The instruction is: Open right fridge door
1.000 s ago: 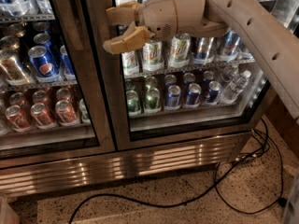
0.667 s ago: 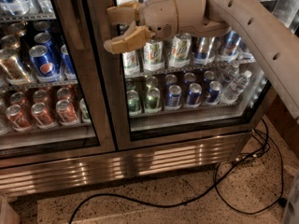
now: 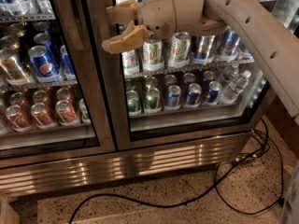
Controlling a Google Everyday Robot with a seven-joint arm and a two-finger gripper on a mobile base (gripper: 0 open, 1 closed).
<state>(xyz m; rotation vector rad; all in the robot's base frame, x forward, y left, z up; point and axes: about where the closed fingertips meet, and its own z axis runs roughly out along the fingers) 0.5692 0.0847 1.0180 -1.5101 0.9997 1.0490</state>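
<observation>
One right fridge door, shut, fills the view's right half, with the end effector in front of its left steel frame near the top, fingers spread and empty, cans shelved behind the glass.

The robot's arm is a thick, smooth link in a pale beige shell, with a few small dark round recesses set along its side. It narrows into a rounded wrist housing of the same beige, split by visible seams into short segments and marked with a small patch of fine perforations on its underside. The gripper, in front of the steel frame of the right fridge door near its top, has two blunt, wedge-shaped fingers in a slightly darker tan, standing apart.
</observation>
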